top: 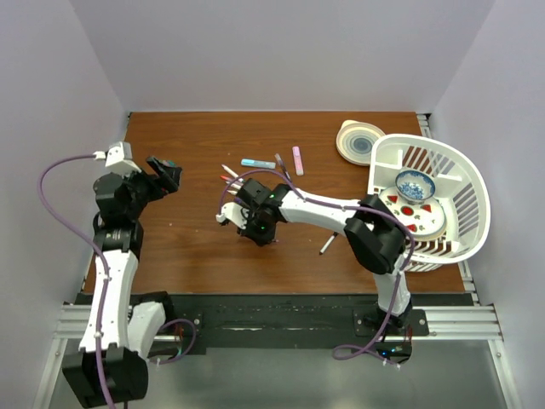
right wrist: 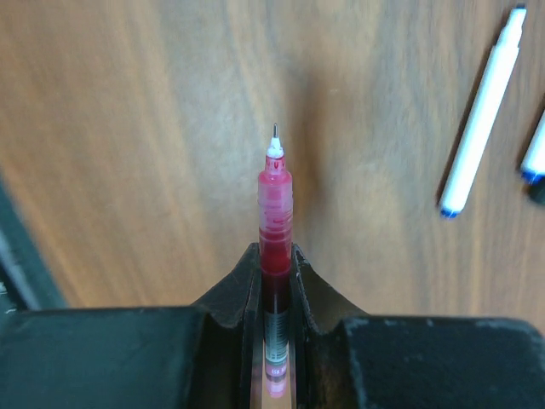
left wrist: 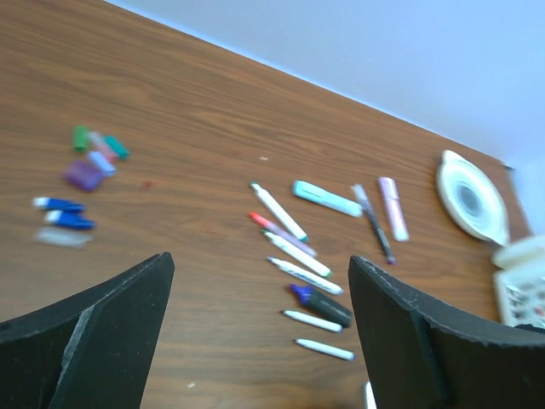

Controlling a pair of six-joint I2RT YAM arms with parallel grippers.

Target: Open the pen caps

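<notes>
Right gripper [right wrist: 274,256] clamps an uncapped red pen [right wrist: 274,200], barrel print unreadable; left gripper [left wrist: 260,258] gapes empty

Top view: above, behind the arms [top: 111,281], looking down on whole bench [top: 187,247].
Left wrist: high, slanting across pens [left wrist: 296,253] also seen from top.
Right wrist: close behind its tool [right wrist: 272,252], facing bench.

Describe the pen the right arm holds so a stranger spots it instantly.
From the white basket at the table's right, follow the right arm to its end effector. The pen clamped there is red with a bare needle tip; nearby pens lie loose and are white.
</notes>
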